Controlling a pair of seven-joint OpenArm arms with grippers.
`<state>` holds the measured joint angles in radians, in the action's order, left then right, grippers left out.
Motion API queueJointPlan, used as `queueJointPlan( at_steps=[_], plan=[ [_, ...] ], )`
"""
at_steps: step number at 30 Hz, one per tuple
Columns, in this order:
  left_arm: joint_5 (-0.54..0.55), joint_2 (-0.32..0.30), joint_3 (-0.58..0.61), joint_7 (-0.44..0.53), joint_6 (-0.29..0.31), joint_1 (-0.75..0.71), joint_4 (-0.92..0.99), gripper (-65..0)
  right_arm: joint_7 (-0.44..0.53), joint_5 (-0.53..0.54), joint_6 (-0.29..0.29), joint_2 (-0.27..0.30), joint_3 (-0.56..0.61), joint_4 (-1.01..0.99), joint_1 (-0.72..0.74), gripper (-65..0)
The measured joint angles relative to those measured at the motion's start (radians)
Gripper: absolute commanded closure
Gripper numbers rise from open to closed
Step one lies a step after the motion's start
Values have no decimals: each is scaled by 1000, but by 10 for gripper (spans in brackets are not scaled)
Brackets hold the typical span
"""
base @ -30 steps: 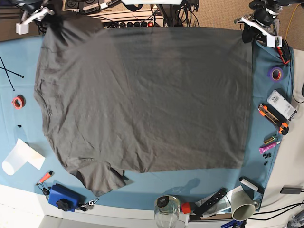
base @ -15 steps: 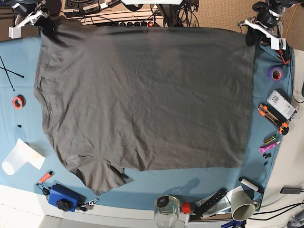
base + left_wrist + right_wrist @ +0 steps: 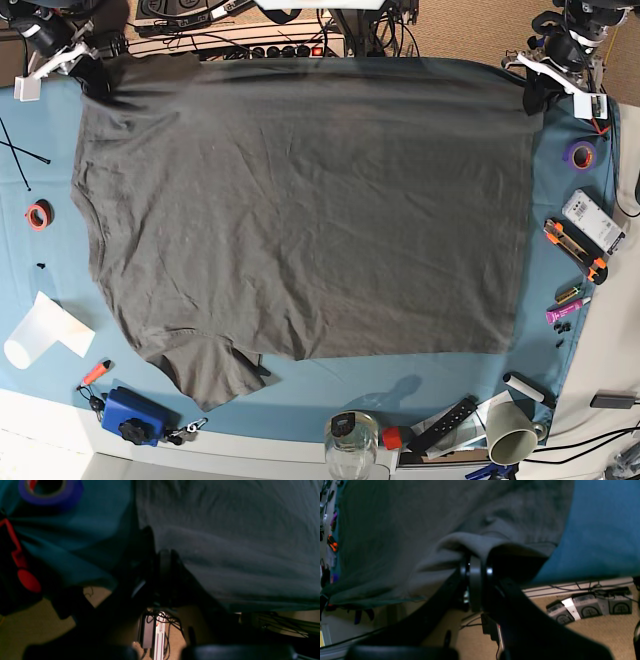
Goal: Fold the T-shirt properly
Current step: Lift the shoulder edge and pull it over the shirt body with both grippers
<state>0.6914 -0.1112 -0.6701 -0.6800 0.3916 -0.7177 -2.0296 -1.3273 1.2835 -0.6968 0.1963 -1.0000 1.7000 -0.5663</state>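
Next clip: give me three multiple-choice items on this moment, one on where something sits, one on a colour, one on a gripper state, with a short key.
1. Where does the purple roll of tape lie in the base view?
A. right of the shirt, near the far corner
B. on top of the shirt
C. at the near left corner

2. What colour is the cloth covering the table?
A. white
B. blue-teal
C. red

3. What is the right gripper doing?
A. hanging open above the cloth
B. shut on the large dark charcoal-grey cotton T-shirt
C. shut on a roll of tape

Key: 1 A, the roll lies on bare cloth by the shirt's right edge. 2 B, the cloth is blue-teal all around the shirt. 3 B, grey fabric is draped over the closed tips in the right wrist view.
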Motion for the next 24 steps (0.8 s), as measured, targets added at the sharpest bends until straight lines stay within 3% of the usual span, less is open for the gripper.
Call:
queueJointPlan(
  at_steps=[5, 11, 18, 24],
  plan=[
    [-29, 0, 0, -1, -54, 29, -5, 0, 50, -118, 0, 0, 86, 0, 52, 0],
    [-37, 0, 0, -1, -56, 48, -5, 0, 101, -237, 0, 0, 179, 0, 119, 0],
    [-48, 0, 0, -1, -55, 48, -5, 0, 78, -254, 0, 0, 153, 13, 143, 0],
    [-47, 0, 0, -17, -55, 39, -5, 0, 75, -239, -1, 3, 74, 180, 51, 0]
  ],
)
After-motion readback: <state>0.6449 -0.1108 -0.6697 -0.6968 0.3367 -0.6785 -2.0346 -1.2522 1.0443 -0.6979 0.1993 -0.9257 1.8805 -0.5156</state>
